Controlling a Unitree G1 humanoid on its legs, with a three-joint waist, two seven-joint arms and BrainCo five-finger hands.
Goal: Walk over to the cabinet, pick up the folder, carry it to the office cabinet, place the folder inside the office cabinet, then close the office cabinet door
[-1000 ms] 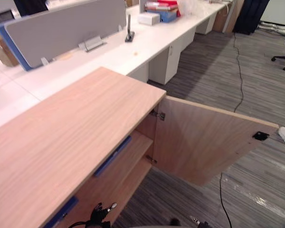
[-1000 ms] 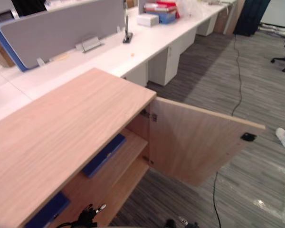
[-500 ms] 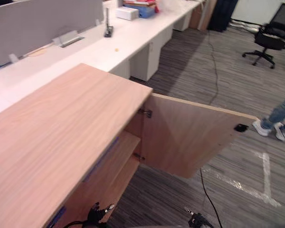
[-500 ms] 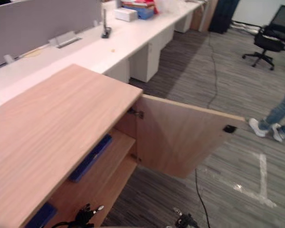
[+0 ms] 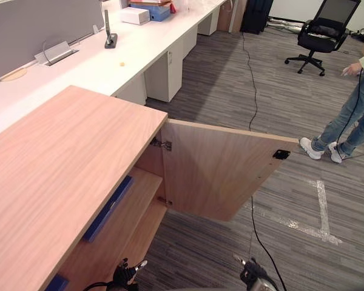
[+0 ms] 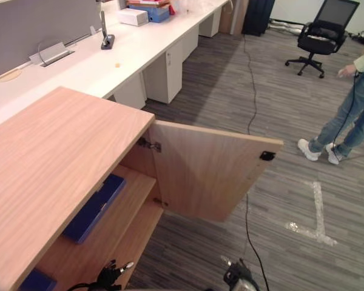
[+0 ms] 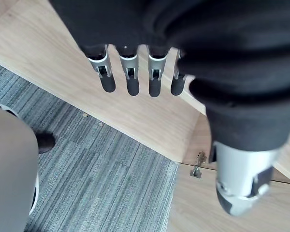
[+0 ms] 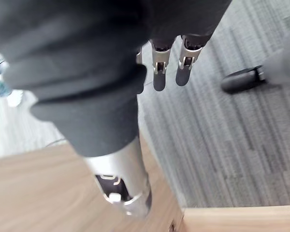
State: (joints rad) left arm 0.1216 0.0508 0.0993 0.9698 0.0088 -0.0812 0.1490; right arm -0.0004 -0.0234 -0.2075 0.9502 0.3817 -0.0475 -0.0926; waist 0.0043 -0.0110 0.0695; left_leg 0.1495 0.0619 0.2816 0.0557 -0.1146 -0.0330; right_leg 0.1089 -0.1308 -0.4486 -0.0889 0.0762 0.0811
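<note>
Folder (image 6: 92,208) — blue, flat on shelf (image 6: 132,189); door (image 6: 209,173) open.

Both eye views look steeply down from above the cabinet (image 5: 67,163), its top in the lower left, the open door (image 5: 218,170) at centre, carpet (image 5: 218,79) to the right — desk (image 5: 109,60) upper left, chair (image 5: 321,30) upper right. They share nearly everything; the right eye sees further onto the shelf (image 6: 130,188). The left wrist view looks along the left hand (image 7: 132,77) from very close, down at cabinet wood, a hinge (image 7: 197,170) and carpet. The right wrist view looks along the right hand (image 8: 159,72) — equally near — at carpet and cabinet wood.
</note>
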